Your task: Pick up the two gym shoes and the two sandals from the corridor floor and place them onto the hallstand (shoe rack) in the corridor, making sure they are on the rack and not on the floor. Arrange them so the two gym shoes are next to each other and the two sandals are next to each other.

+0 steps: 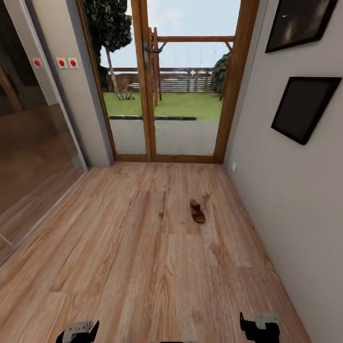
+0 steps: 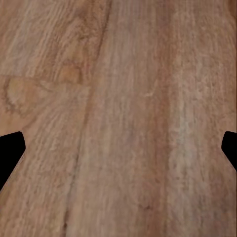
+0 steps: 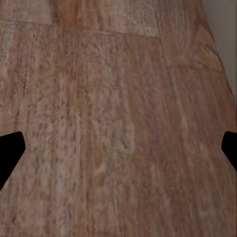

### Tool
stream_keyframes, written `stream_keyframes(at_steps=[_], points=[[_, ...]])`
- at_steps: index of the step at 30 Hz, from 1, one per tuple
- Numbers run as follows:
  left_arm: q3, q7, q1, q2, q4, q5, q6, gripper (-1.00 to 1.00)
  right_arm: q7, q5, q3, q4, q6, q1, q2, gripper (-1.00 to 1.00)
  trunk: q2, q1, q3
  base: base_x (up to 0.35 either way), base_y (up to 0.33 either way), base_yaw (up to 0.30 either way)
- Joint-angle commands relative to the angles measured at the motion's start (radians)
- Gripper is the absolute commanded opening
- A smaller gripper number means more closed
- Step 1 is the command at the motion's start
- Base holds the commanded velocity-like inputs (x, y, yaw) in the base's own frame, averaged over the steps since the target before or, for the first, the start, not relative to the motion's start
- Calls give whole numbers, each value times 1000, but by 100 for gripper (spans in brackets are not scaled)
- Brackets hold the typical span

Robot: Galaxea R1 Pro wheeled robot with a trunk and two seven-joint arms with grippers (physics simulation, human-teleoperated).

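Corridor end, head view. One dark-brown sandal (image 1: 197, 211) lies flat on the corridor floor (image 1: 119, 247), right of centre, well ahead of the robot and nearer the right-hand wall (image 1: 290, 200) than the left. It lies roughly lengthwise toward the door, alone on bare planks, nothing touching it.

Straight ahead stands a glazed double door (image 1: 169, 81) in a brown wooden frame; grass, a fence and trees show through the glass. A glass panel (image 1: 33, 143) runs along the left side. Three small red-dotted switches (image 1: 61, 62) sit on the pale wall beside the door. Two dark framed pictures (image 1: 305, 108) hang on the right wall, one above the other.

Left gripper (image 1: 78, 331) shows at the lower edge of the head view, right gripper (image 1: 259, 327) likewise on the other side; both hang low over the floor, well apart from the sandal.

Left wrist view: the left gripper (image 2: 118, 153) has its dark fingertips (image 2: 10, 153) at opposite edges, spread wide, only floor planks between them. Right wrist view: same for the right gripper (image 3: 118, 153), fingertips (image 3: 10, 153) far apart, holding nothing, wood grain beneath, a strip of pale wall at one corner.
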Motion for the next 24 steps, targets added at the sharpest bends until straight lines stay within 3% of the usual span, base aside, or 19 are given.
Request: stream_keyframes(at_steps=[1, 24], points=[[9, -5, -1, 0, 1, -7, -3, 100, -2, 11, -7, 1, -3, -1, 0, 100, 0, 0, -1, 340, 0, 0], [9, -5, -1, 0, 1, -6, -3, 100, -2, 11, -8, 1, -3, -1, 2, 100, 0, 0, -1, 340, 0, 0]])
